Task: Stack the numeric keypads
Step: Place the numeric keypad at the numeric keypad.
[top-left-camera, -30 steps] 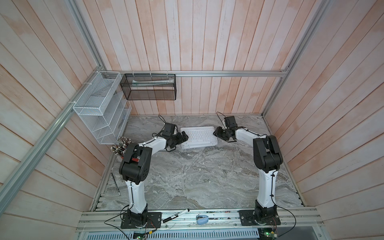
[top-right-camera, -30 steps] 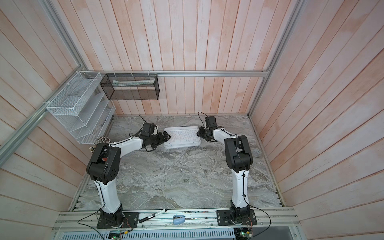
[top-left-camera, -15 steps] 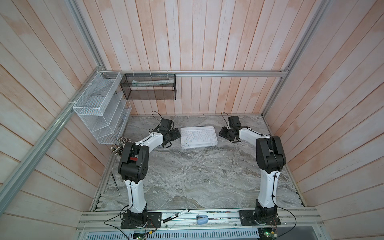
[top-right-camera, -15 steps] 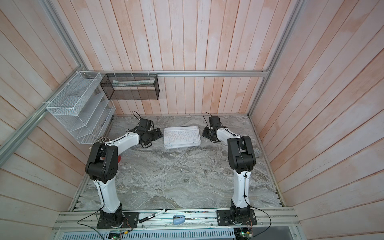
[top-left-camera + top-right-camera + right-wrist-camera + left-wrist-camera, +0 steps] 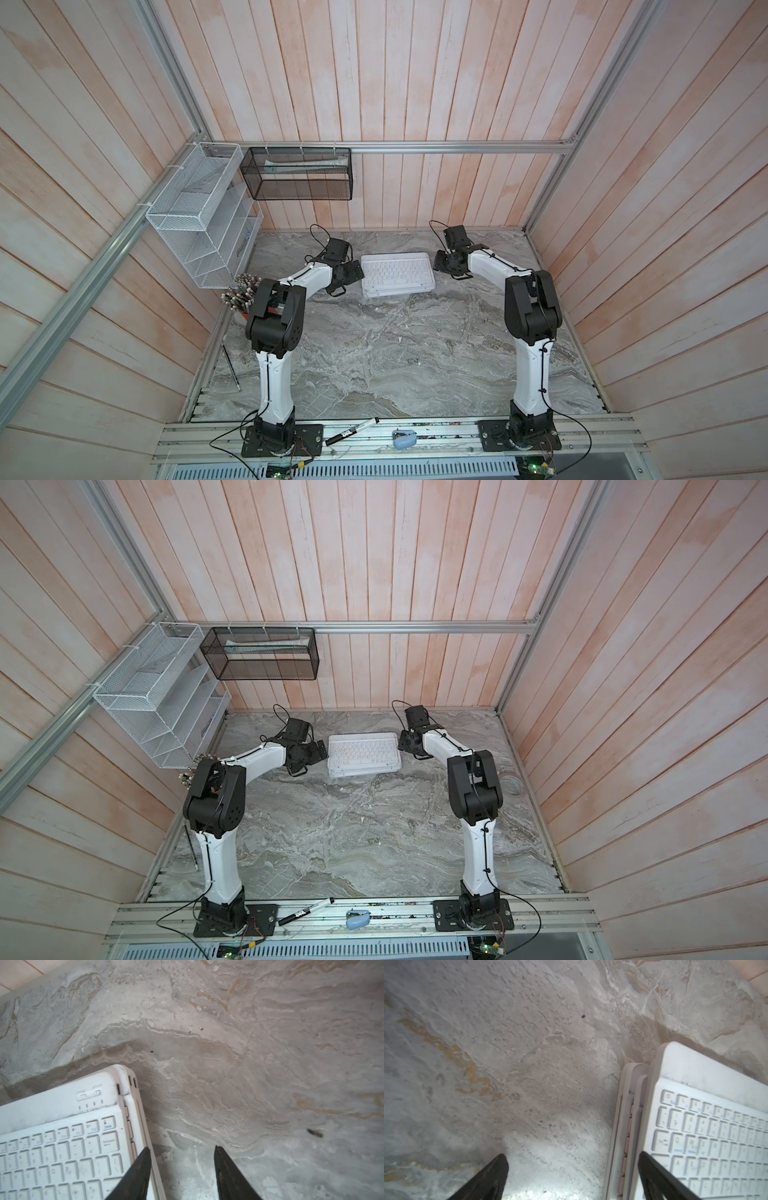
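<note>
Close back in on both ends of the keyboards (image 5: 398, 274) after pulling away | left gripper (image 5: 356, 272) wide open, right gripper (image 5: 440, 262) half open, both empty, just beside the pile | sits far centre of desk (image 5: 395, 353), layers slightly staggered | reads as squaring; stacking seemingly done
</note>
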